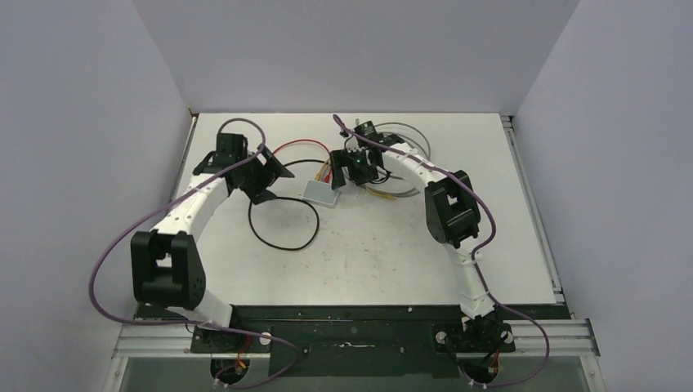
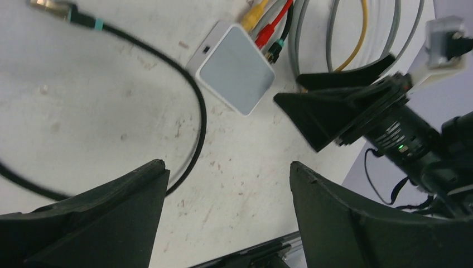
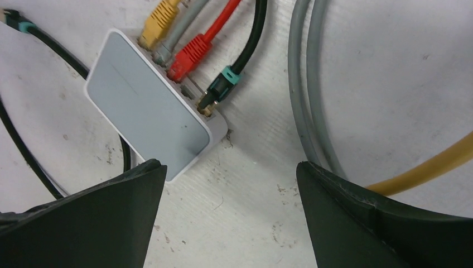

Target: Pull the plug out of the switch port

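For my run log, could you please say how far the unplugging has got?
Done: nothing; yellow plug, grey plug, red plug and black plug all sit at the switch. In hand: left end effector and right end effector hover open nearby. Remaining: grip, pull.

Pale grey-blue switch (image 3: 148, 111), yellow plug (image 3: 156, 28), grey plug (image 3: 164, 53), red plug (image 3: 187, 58), black cable (image 3: 254, 33) with teal collar, scuffed white table (image 3: 256, 167)

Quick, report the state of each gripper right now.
Left gripper: open, nothing between its fingers.
Right gripper: open, holding nothing, above the switch and its plugged cables.
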Controlling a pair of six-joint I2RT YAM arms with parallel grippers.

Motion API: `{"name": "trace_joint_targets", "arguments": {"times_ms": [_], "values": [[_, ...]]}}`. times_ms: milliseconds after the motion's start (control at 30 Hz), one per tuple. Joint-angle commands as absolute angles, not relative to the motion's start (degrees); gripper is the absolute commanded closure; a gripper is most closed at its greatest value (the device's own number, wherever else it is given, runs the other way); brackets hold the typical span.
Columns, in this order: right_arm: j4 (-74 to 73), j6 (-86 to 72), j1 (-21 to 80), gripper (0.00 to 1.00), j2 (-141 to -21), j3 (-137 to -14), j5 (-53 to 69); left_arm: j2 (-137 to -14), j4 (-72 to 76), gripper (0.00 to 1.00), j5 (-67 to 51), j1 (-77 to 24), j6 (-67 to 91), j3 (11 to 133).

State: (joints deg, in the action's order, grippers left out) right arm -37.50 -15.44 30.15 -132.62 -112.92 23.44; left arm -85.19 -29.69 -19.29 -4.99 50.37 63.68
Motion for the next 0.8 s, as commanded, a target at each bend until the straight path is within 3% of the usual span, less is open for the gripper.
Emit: {"name": "trace_joint_targets", "arguments": {"times_ms": [0, 300, 767], "values": [[-37.0, -15.1, 30.0, 0.09, -128.3, -108.8, 22.8, -96.0, -32.7, 0.23, -15.2, -6.7, 43.6, 76.2], [-36.7, -14.9, 26.2, 0.09, -122.7, -101.0, 23.1, -115.1, -41.0, 0.24, -13.0, -9.5, 37.1, 97.2], [-30.8, -18.1, 22.3, 0.09, -114.9, -91.2, 33.5, -131.4, -45.2, 0.23, -16.7, -13.1, 35.1, 113.5]]}}
